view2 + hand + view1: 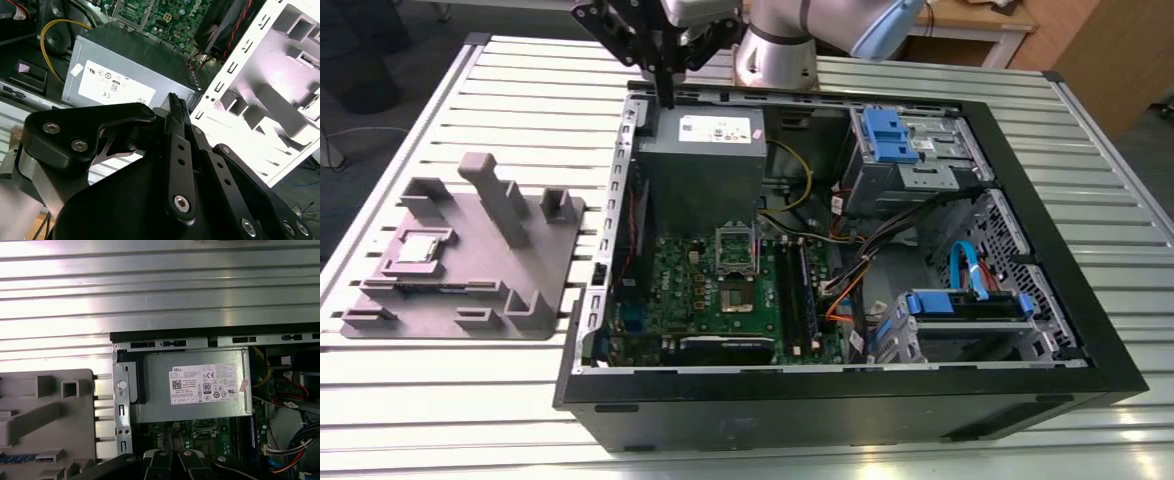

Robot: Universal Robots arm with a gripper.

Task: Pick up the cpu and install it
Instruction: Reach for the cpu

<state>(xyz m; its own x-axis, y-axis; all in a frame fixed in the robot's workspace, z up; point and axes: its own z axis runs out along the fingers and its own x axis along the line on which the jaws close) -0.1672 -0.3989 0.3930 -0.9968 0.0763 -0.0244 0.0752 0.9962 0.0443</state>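
The cpu [424, 246] is a small pale square chip lying flat in a recess of the grey holder block [467, 290], at the exterior view's left, outside the computer case. My gripper [670, 97] hangs above the case's back wall, over the grey power supply [700, 160], far from the cpu. Its black fingers [175, 107] are pressed together with nothing between them. The green motherboard [720, 295] lies in the case, with its dark square socket [738, 299] open and the metal socket frame [736, 245] standing upright behind it.
The black case [854, 400] has tall walls around the board. Blue drive bays [901, 140] and loose cables [854, 270] fill its side at the exterior view's right. The holder block has upright posts [494, 195]. A slatted metal table [480, 400] carries everything.
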